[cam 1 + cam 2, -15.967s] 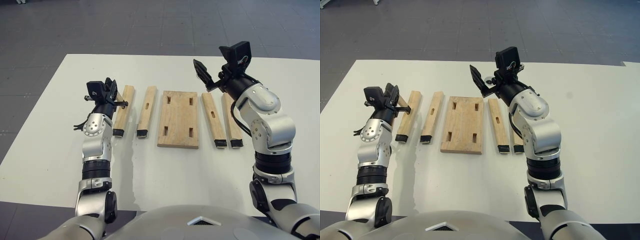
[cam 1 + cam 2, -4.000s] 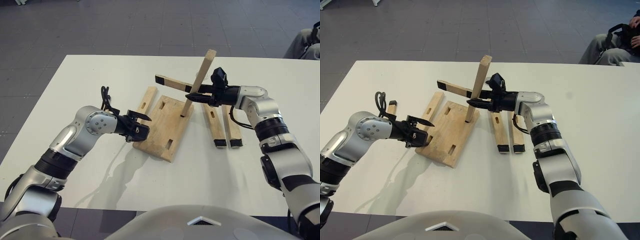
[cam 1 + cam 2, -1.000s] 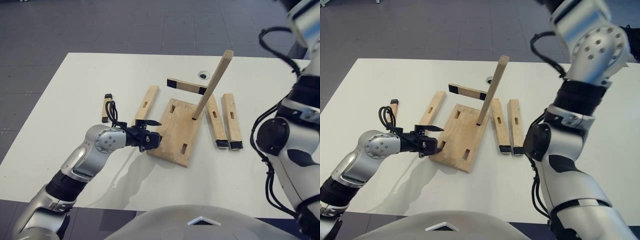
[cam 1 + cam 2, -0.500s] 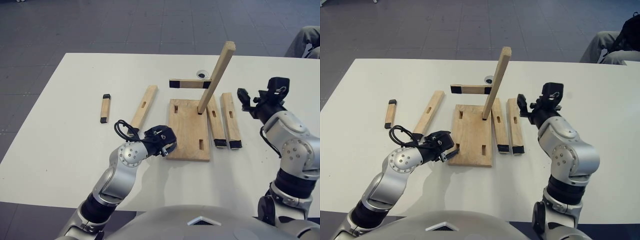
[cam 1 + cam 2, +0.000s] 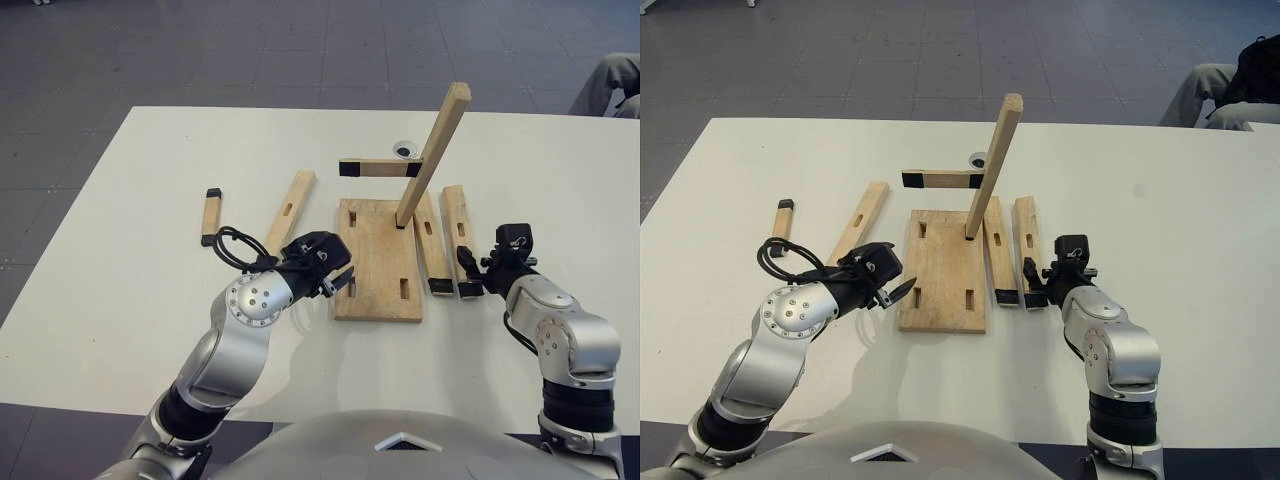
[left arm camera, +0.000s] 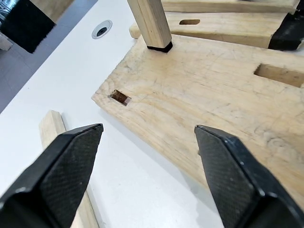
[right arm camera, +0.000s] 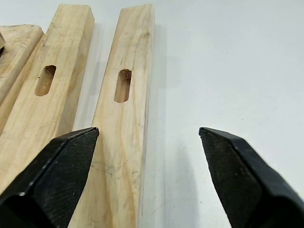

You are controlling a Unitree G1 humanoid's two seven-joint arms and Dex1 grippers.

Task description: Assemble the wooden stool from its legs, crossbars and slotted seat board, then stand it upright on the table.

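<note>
Stool parts lying around the middle of the table (image 5: 120,300).
The seat board (image 5: 378,258) is lying flat, one leg (image 5: 432,155) standing in its far right slot; the left gripper (image 6: 147,127) is hovering open at its left edge; the right gripper (image 7: 148,129) is gaping at the end of the outermost loose leg (image 5: 445,240).

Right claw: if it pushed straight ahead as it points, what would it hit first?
Probably the outermost loose leg, which the open right claw has one finger over; clearance above it is unclear.
</note>
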